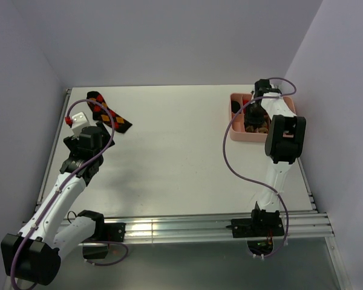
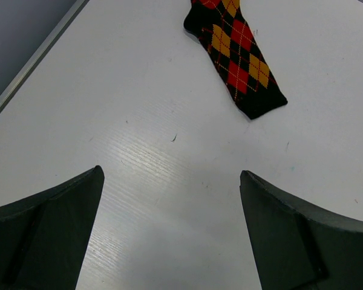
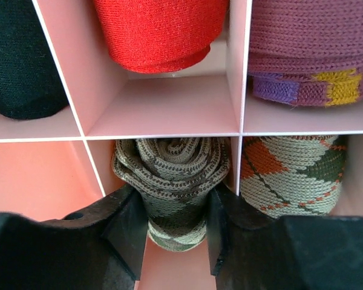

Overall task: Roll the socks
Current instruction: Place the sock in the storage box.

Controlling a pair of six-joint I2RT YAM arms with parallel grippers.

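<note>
A black-red-orange argyle sock (image 1: 109, 113) lies flat and unrolled at the table's far left. My left gripper (image 1: 95, 134) hovers just short of it, jaws wide open and nothing between them. In the left wrist view the sock (image 2: 239, 57) lies ahead of the open left gripper (image 2: 171, 172), with bare table under the fingers. My right gripper (image 1: 254, 118) reaches down into the pink divided box (image 1: 236, 130). There the right gripper (image 3: 172, 205) is opening around a rolled tan-brown-cream sock (image 3: 169, 175) standing in a near compartment. A rolled beige-brown-orange sock (image 3: 290, 175) fills the compartment to its right.
The box's far compartments hold a red roll (image 3: 160, 33), a black roll (image 3: 18, 60) and a mauve roll with purple and yellow stripes (image 3: 308, 54). White dividers (image 3: 239, 90) separate the cells. A metal rail (image 1: 59, 139) runs along the table's left edge, walls close behind.
</note>
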